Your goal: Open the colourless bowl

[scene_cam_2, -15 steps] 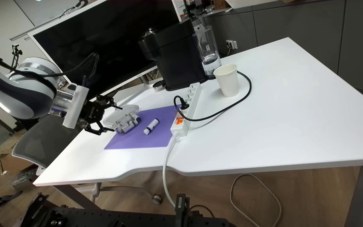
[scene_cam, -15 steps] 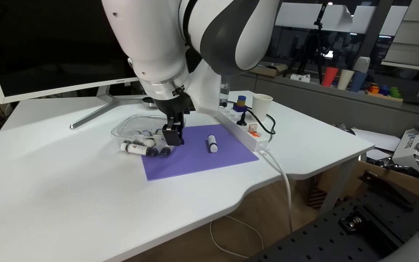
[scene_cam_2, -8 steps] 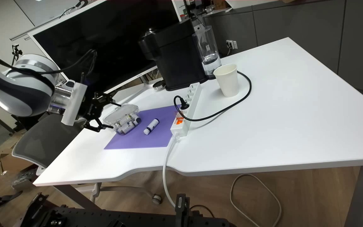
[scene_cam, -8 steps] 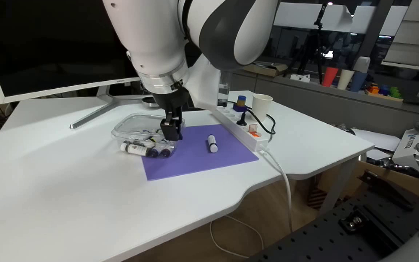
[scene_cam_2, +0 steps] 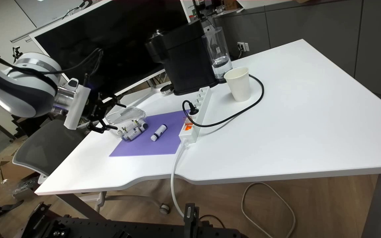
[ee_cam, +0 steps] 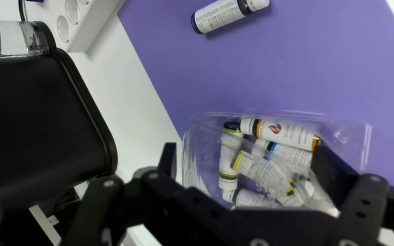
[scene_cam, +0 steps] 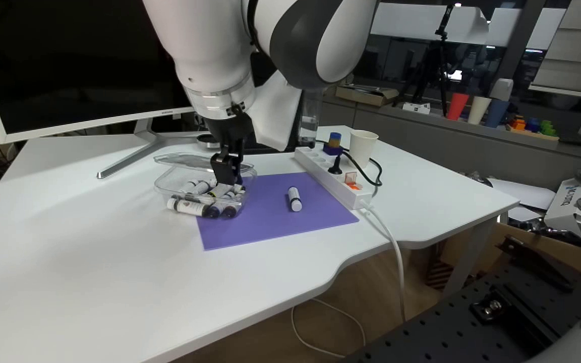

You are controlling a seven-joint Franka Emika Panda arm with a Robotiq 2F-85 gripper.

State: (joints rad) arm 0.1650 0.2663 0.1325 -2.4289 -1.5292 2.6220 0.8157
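Note:
The colourless bowl [scene_cam: 165,184] is a clear plastic tub holding several small white-and-dark bottles, at the left edge of a purple mat. It also shows in the wrist view [ee_cam: 191,159]. Its clear lid [scene_cam: 182,160] is raised and tilted above the bowl; it also shows in an exterior view [scene_cam_2: 129,114]. In the wrist view the blurred lid edge [ee_cam: 282,171] runs between my fingers towards the right finger; I cannot tell what it touches. My gripper [scene_cam: 228,171] is over the bowl with its fingers wide apart, seen in an exterior view [scene_cam_2: 120,117] and the wrist view [ee_cam: 245,153].
One bottle [scene_cam: 294,199] lies on the purple mat [scene_cam: 270,222]. A white power strip [scene_cam: 341,189] with a black cable and a paper cup [scene_cam: 363,147] stand to the right. A black machine [scene_cam_2: 187,56] and a monitor [scene_cam_2: 104,43] stand behind.
My gripper has moved up and slightly left in an exterior view. The lid was already partly raised and tilted above the bowl and now stands higher. The bowl and the bottles stay about where they were.

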